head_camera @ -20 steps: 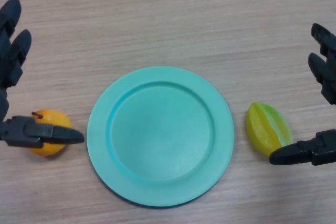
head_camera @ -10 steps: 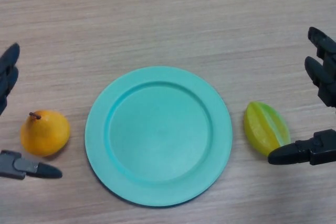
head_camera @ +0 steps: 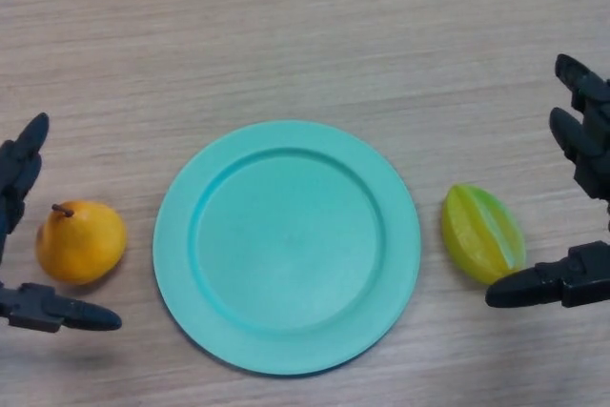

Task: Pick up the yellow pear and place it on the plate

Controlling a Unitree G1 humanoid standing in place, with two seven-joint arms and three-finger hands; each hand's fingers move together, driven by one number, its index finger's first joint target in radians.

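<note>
Left hand [head_camera: 21,235] open round pear [head_camera: 80,241] — no grip; right hand [head_camera: 583,207] open.

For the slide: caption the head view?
Open left robot hand brackets yellow pear beside empty teal plate.

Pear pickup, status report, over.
Left hand open, bracketing the yellow pear, not gripping. Right hand open beside the starfruit. Plate bare. Nothing between pear and plate.
</note>
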